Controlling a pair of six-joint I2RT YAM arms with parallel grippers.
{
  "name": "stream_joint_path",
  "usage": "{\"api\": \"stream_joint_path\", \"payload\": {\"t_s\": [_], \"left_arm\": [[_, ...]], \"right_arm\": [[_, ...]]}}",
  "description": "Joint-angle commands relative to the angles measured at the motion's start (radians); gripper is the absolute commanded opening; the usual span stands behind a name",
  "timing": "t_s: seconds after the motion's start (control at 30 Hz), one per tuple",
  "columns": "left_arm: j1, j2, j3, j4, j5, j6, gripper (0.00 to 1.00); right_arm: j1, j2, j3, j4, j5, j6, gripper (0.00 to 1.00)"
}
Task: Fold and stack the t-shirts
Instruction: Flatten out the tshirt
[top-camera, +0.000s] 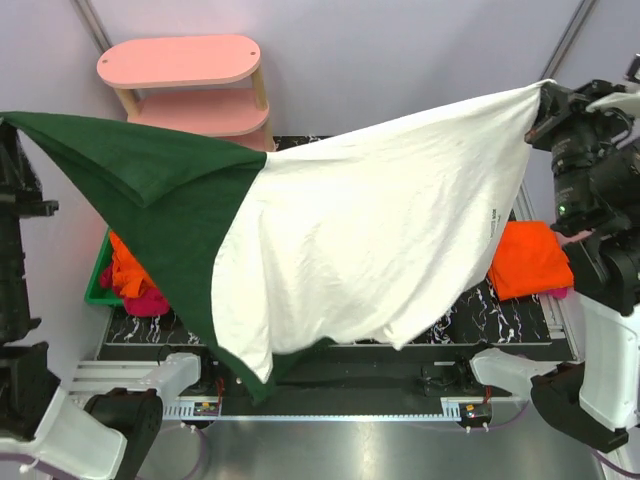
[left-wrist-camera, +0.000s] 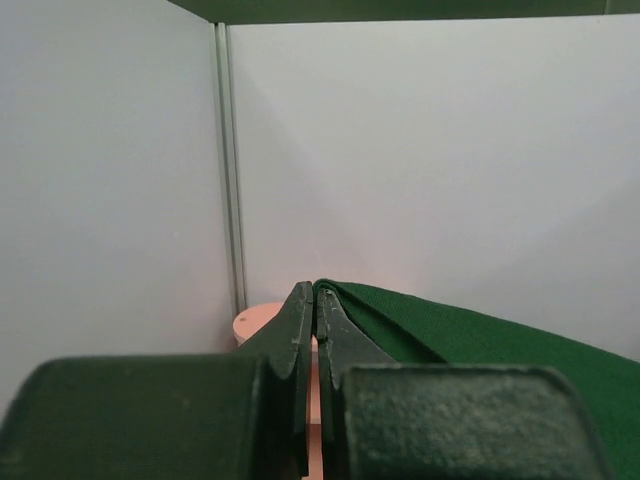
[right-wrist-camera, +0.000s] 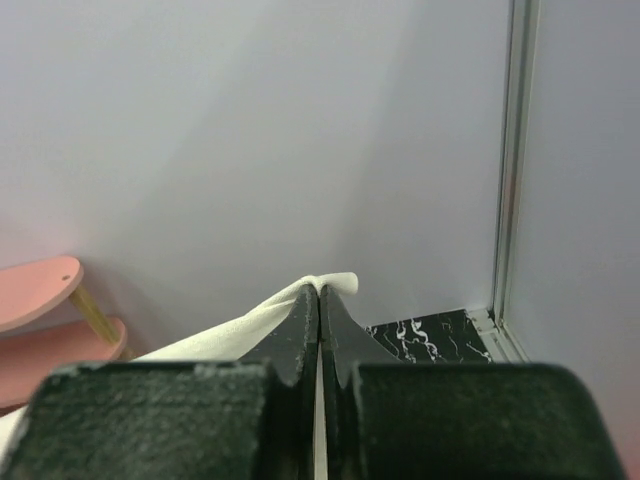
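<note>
White t-shirt (top-camera: 370, 230), dark green sleeve (top-camera: 150, 180)

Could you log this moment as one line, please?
shirt: held aloft, spread; left gripper: shut on green end; right gripper: shut on white corner

Fingers (left-wrist-camera: 296, 330) pinch t-shirt (left-wrist-camera: 480, 340) (green part), pink shelf (left-wrist-camera: 255, 318) behind.

No legible text — just an unreadable tag (top-camera: 495, 222) on the t-shirt (top-camera: 380, 230)
</note>
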Motion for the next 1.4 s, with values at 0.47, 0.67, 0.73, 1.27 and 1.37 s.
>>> {"api": "stream_joint_path", "payload": {"t_s": [0.47,0.67,0.73,1.27,1.37], "left_arm": [[-0.026,0.561,-0.029,0.256,0.004,0.060,0.00],[-0.057,0.781,0.302,0.372,-0.076,0.090,0.00],[-0.092,0.727,0.269,0.444,-0.114,0.136,0.00],[-0.126,0.540,-0.126,0.380,-0.193,0.100,0.00],[-0.126,0.462,-0.377,0.375,-0.174,0.084,0.00]], "right_arm": [[-0.151,0.531,0.109,0.141,-0.054,0.047,0.00],[-0.178,0.694,0.405,0.189,-0.175,0.039,0.00],[-0.175,0.679,0.462,0.192,-0.226,0.048,0.00],[-0.079,0.309,-0.220,0.408,-0.080,-0.039,0.00],[-0.081,0.260,-0.418,0.418,-0.065,0.016,0.00]]}}
